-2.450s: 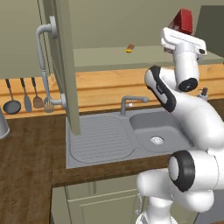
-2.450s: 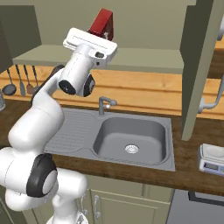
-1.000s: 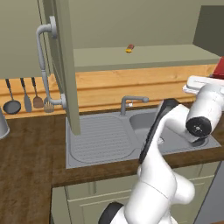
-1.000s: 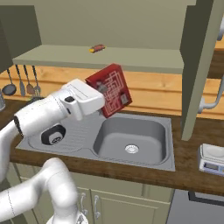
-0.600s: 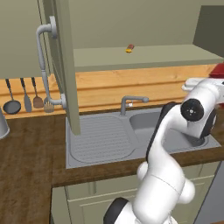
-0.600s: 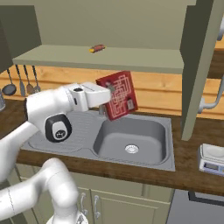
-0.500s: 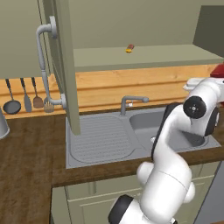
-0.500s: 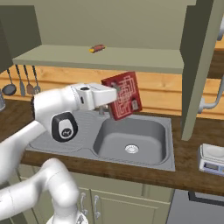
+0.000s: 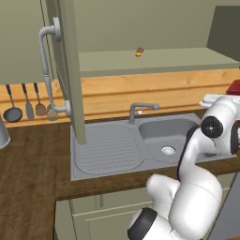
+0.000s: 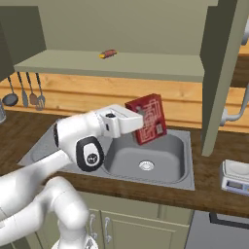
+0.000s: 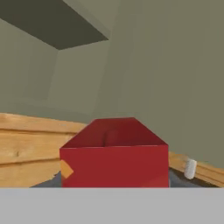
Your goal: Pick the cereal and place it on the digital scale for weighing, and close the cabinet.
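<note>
The cereal (image 10: 148, 119), a red box with pale print, hangs tilted above the sink basin (image 10: 165, 160), and my gripper (image 10: 135, 121) is shut on its left side. The box's top face (image 11: 114, 157) lies close under the hand camera. A red corner of the cereal (image 9: 233, 87) pokes past the arm at the right edge of the left base view. The digital scale (image 10: 236, 178) rests on the wooden counter to the right of the sink, well apart from the box. Both doors of the cabinet stand open: the left door (image 9: 69, 70) and the right door (image 10: 221, 73).
A small yellow-and-red item (image 10: 108, 53) lies on the cabinet shelf. The faucet (image 9: 140, 108) stands behind the basin, with a ribbed drainboard (image 9: 108, 147) to its left. Utensils (image 9: 28, 101) hang on the wall at the far left. The right door's curved handle (image 10: 233, 114) juts out above the scale.
The arm has swung down from the cabinet height and carried the cereal rightward to above the sink; over the last half second the box has moved a little further right.
</note>
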